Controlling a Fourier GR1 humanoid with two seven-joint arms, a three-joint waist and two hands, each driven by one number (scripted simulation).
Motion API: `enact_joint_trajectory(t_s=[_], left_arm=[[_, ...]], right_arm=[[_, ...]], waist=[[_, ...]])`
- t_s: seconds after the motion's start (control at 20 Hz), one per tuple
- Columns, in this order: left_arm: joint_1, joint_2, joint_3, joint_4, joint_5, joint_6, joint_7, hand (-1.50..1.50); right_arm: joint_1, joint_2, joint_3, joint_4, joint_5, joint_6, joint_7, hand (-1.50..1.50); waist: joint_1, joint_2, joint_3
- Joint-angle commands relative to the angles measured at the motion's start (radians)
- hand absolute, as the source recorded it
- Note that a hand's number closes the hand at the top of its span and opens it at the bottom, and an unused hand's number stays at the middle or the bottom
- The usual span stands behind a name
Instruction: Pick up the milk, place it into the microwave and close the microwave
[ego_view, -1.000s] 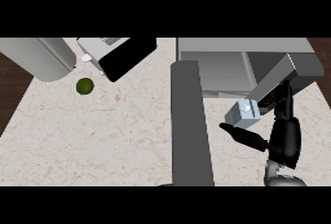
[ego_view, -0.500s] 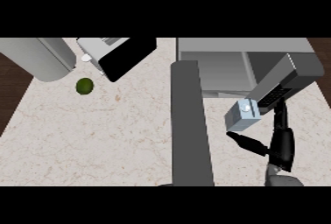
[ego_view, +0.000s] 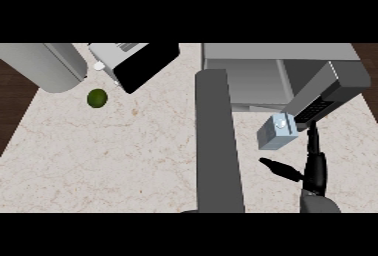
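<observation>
We start with the counter (ego_view: 111, 160), pale and marbled, which fills most of the head view. On its far right sits the microwave (ego_view: 251, 80), cavity open toward us, its door (ego_view: 218, 140) swung out and seen edge-on as a long grey slab down the middle. At the far left lie a grey cylinder (ego_view: 44, 65) and a toaster-like appliance (ego_view: 129, 60), with a small green fruit (ego_view: 97, 98) just beside them. Our right hand (ego_view: 295, 172) rises from the lower right, fingers stretched upward toward the milk (ego_view: 277, 133), thumb spread to the left; the fingers are not closed around it. The milk, a small pale-blue carton, is tilted just in front of the cavity, beside the control panel (ego_view: 319, 105). We judge it light, with stiff but dentable walls and smooth sides, so it is best taken across two opposite flat faces near mid-height. Our left hand is nowhere in view.
</observation>
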Motion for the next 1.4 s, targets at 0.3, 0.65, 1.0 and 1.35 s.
enact_joint_trajectory(t_s=[0.3, 0.65, 1.0, 1.35], left_arm=[[0.029, -0.063, 0.016, -0.064, 0.036, -0.048, 0.035, -1.50], [0.015, -0.010, 0.054, -0.045, 0.126, -0.036, 0.067, -1.50], [-0.020, -0.003, 0.042, -0.027, 0.102, -0.041, 0.073, -1.50], [0.000, -0.041, 0.054, -0.040, 0.106, -0.073, 0.060, -1.50]], right_arm=[[-0.209, -0.068, -0.123, 0.404, -0.092, 0.077, -0.254, -1.50], [-0.274, -0.071, -0.172, 0.604, -0.137, 0.154, -0.404, 1.50], [-0.349, -0.111, -0.171, 0.706, -0.122, 0.213, -0.449, 1.50], [-0.396, -0.118, -0.178, 0.701, -0.139, 0.278, -0.487, 1.50]], waist=[[0.006, 0.002, 0.001], [0.009, 0.004, 0.001], [0.020, 0.009, 0.002], [0.020, 0.008, 0.002]])
